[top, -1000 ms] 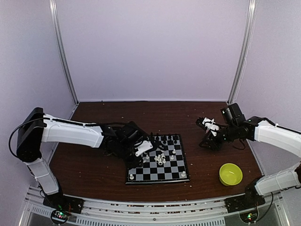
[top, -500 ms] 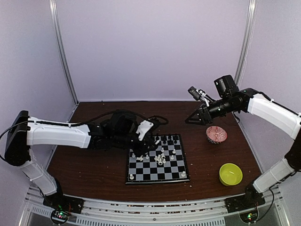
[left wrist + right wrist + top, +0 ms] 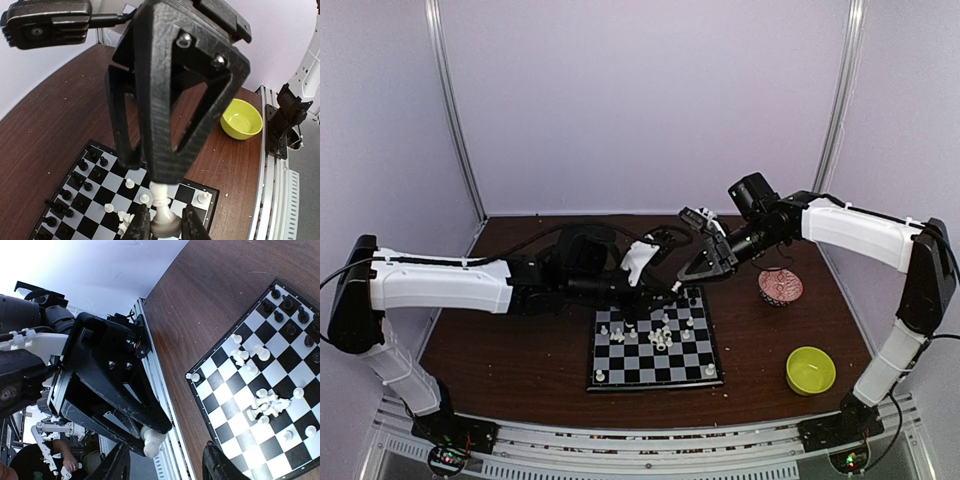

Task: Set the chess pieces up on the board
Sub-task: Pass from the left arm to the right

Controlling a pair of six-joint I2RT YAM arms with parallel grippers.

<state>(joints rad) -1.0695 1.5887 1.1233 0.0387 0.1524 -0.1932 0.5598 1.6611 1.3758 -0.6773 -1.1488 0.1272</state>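
Observation:
The board (image 3: 602, 363) lies at the table's middle. Black pieces (image 3: 672, 296) stand along its far rows. White pieces (image 3: 660, 335) lie heaped at its centre, with single ones at the near corners. My left gripper (image 3: 667, 284) is above the board's far edge, shut on a white chess piece (image 3: 163, 212) by its base. My right gripper (image 3: 692, 272) is open and meets it there. In the right wrist view the white piece (image 3: 151, 440) sits between my open right gripper's (image 3: 167, 449) jaws, nearer the left one. In the left wrist view a right finger (image 3: 165, 125) touches the piece's top.
A red-patterned bowl (image 3: 780, 287) stands right of the board. A yellow-green bowl (image 3: 810, 370) stands at the near right and also shows in the left wrist view (image 3: 242, 118). Pale crumbs dot the brown table. Purple walls close in the back and sides.
My right gripper has risen from the red-patterned bowl and swung left to the board's far edge. My left gripper has lifted and moved right to meet it.

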